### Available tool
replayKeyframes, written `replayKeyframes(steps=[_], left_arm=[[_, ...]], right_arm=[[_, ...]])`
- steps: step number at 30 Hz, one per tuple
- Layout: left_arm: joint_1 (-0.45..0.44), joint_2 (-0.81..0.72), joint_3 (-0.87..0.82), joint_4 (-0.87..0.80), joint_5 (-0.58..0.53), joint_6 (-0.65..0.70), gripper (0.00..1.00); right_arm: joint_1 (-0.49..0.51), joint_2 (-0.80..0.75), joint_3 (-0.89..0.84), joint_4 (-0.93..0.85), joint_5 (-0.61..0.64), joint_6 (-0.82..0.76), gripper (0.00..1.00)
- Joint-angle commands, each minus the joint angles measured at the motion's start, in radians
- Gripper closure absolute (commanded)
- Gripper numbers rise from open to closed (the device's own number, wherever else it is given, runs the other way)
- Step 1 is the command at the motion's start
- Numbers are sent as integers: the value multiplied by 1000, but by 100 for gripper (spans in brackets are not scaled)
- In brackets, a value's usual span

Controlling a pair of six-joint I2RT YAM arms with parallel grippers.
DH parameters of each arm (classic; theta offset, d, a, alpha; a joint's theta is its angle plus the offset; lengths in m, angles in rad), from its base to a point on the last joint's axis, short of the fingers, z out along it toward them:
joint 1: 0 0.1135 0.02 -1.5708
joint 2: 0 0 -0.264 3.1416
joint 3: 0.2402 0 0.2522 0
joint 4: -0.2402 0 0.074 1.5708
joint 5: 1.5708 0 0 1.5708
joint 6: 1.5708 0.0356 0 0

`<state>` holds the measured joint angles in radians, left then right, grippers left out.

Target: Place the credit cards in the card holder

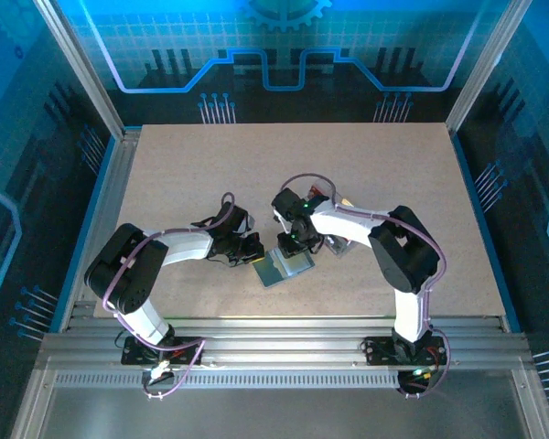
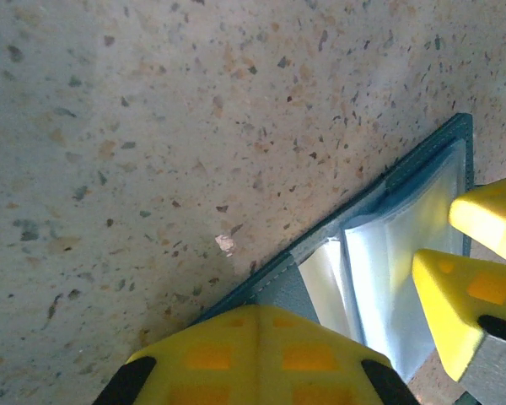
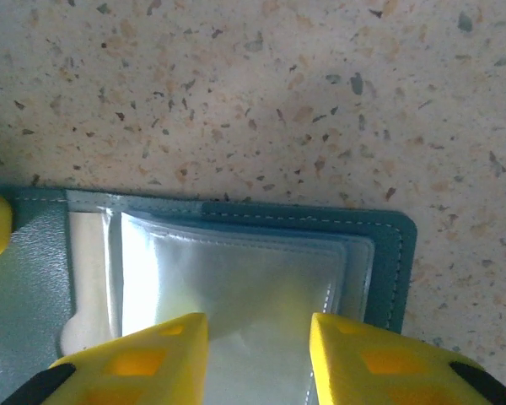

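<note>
The card holder (image 1: 284, 267) lies open on the table between the two arms, slate-blue with clear sleeves inside (image 3: 236, 270). My left gripper (image 2: 257, 319) is shut, its joined tips resting on the holder's grey left flap (image 2: 308, 287). My right gripper (image 3: 259, 329) hangs open just over the clear sleeves with nothing between its fingers. Its yellow fingers (image 2: 460, 283) also show at the right of the left wrist view. A red credit card's edge (image 1: 324, 193) peeks out behind the right forearm, mostly hidden.
A small pile of flat things (image 1: 340, 243) lies right of the holder, under the right arm. The speckled tabletop (image 1: 210, 174) stretches away to the back and left. Metal rails (image 1: 274, 343) border the near edge.
</note>
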<state>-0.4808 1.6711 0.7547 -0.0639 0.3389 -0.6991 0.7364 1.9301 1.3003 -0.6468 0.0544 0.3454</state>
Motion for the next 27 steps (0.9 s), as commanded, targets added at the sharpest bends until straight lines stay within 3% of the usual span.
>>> replayKeyframes(steps=[1,12,24,27], left_arm=[[-5,41,-23,-15,-3,27,100],[-5,42,-28,-15,-10,29,100],[-8,56,-39,0,-15,35,100],[-15,65,-37,6,-14,33,100]], right_arm=[[16,35,19,-37,54,-13,61],[39,38,-46,15,-9,13,71],[44,-61,-55,-1,-12,6,100],[50,-83,-33,-14,-28,2,100]])
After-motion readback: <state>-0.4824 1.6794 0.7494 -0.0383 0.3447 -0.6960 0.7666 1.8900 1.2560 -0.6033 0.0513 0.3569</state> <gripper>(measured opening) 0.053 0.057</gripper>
